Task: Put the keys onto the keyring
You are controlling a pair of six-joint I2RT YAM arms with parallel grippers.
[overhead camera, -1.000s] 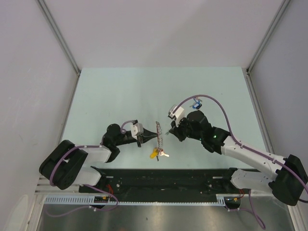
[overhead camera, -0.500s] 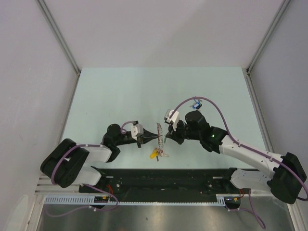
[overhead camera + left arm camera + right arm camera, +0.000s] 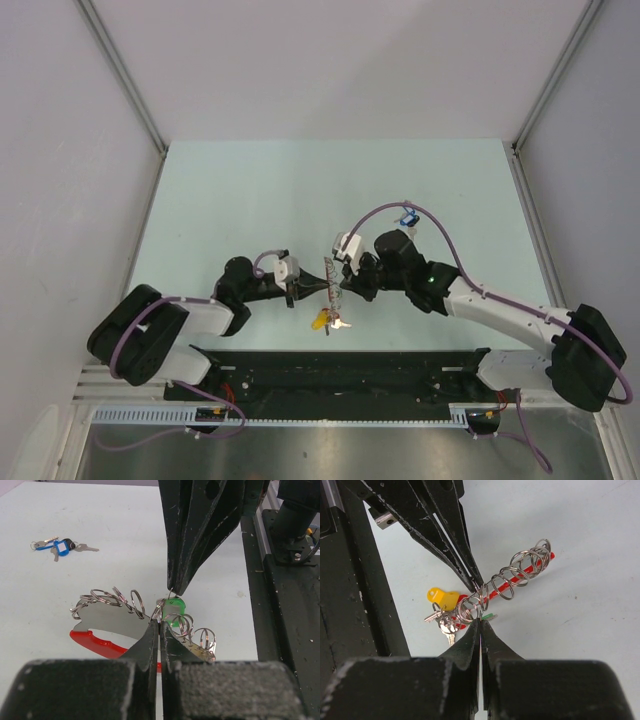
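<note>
As the right arm swung leftward over the last second, the overhead view showed the right end effector [image 3: 345, 290] brought tip to tip with the left end effector [image 3: 316, 289] at the keyring [image 3: 330, 272], well above the worktop [image 3: 250, 190]. The blue key [image 3: 408, 215] lay well apart. From the left wrist, the left jaws were pinched together on one of the keyring's loops. From the right wrist, the right jaws were clamped on the green key [image 3: 489, 616], which touched the loops, so I judged threading was about to begin.

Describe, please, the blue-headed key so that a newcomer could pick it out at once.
On the pale green table, look just beyond the right arm, away from the keyring at the centre. The blue-headed key lies alone there, the only blue thing on the table.
</note>
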